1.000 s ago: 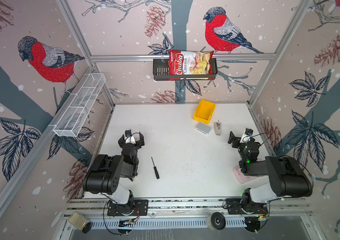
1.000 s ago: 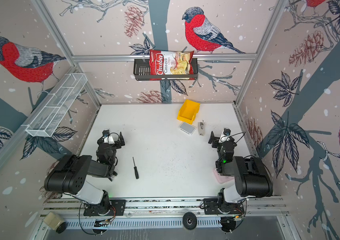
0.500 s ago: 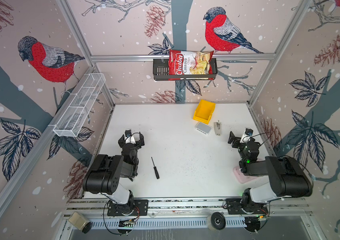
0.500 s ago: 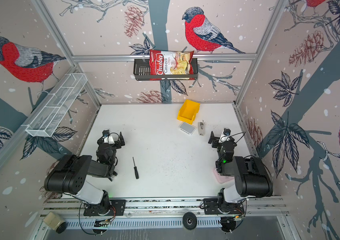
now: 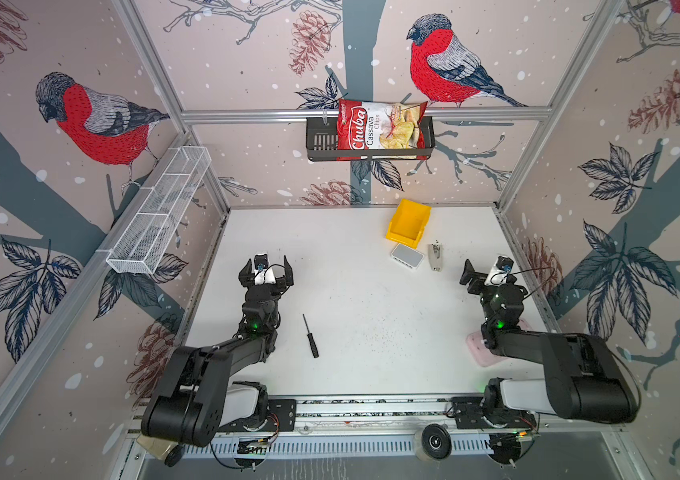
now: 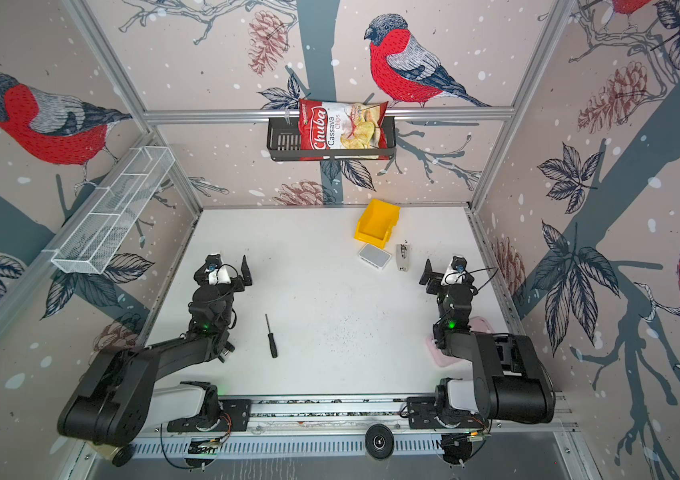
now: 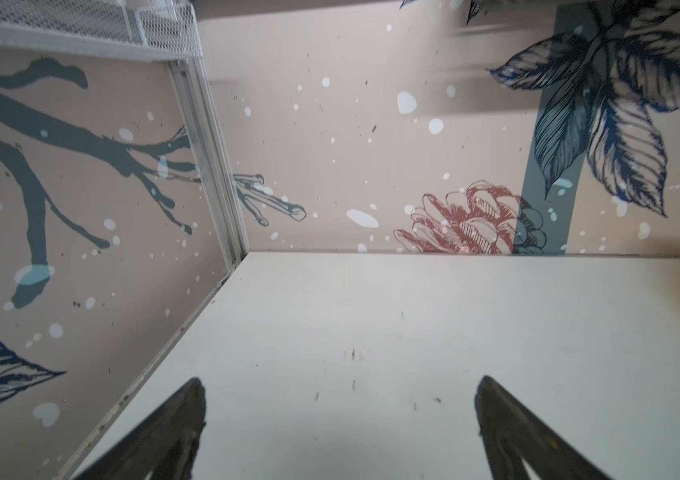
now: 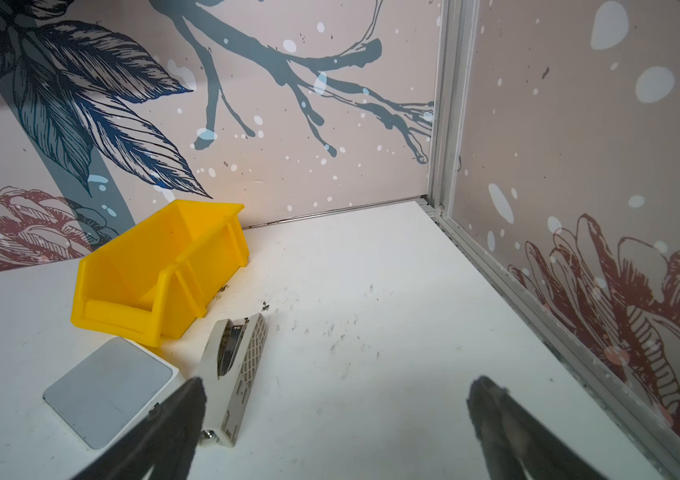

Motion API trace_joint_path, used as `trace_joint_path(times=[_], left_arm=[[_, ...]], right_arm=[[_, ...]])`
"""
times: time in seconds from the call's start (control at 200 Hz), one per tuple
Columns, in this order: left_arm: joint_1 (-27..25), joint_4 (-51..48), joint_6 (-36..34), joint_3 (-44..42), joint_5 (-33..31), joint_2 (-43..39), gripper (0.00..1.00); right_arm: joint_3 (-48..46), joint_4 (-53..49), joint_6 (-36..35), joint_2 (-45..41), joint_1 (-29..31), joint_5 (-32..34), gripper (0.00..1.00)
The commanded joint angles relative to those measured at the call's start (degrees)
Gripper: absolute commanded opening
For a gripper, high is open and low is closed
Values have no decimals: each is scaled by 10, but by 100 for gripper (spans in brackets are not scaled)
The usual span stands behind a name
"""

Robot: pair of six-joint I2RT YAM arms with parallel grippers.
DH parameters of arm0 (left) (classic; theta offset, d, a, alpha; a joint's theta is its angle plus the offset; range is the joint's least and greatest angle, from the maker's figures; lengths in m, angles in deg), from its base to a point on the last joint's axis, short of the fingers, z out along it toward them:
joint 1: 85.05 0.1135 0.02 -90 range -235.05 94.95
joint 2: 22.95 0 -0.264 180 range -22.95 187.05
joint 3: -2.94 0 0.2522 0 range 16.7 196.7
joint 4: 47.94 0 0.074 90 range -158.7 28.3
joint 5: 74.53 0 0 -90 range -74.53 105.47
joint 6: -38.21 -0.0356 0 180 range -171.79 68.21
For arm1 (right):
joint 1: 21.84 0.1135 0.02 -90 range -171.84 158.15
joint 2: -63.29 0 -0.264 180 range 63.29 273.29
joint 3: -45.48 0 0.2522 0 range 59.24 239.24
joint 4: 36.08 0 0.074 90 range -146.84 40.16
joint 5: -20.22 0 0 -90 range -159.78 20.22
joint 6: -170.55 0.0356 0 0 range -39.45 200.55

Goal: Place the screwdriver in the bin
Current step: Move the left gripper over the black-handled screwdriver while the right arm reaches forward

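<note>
Our left tool (image 7: 340,388) and right tool (image 8: 336,388) both stand wide open, holding nothing. The screwdriver (image 5: 311,336) lies flat on the counter (image 5: 371,299) beside our left arm (image 5: 246,351), well apart from the yellow bin (image 5: 403,237) at the back

The left arm (image 5: 209,374) and right arm (image 5: 570,374) are matte black — chunky, boxy links on rounded white base joints (image 5: 242,401), a green light (image 5: 253,325) glowing near each wrist. Each wrist wears a small white camera block (image 5: 262,276) trailing a thin black cable (image 5: 535,269), behind tapered black fingers (image 7: 172,436).
</note>
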Motion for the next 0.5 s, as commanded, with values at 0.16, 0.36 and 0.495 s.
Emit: trace_joint_path(times=[0.16,0.36,0.495], left_arm=[[-10,-241,56,41,35,-147,100],[-14,-440,177,94,36,-228,99],[-15,-586,311,138,29,-238,99]], right_arm=[[18,-158,-19,-81,13,2,99],[47,-273,-36,-140,44,1,99],[67,-336,-30,-180,77,17,99]])
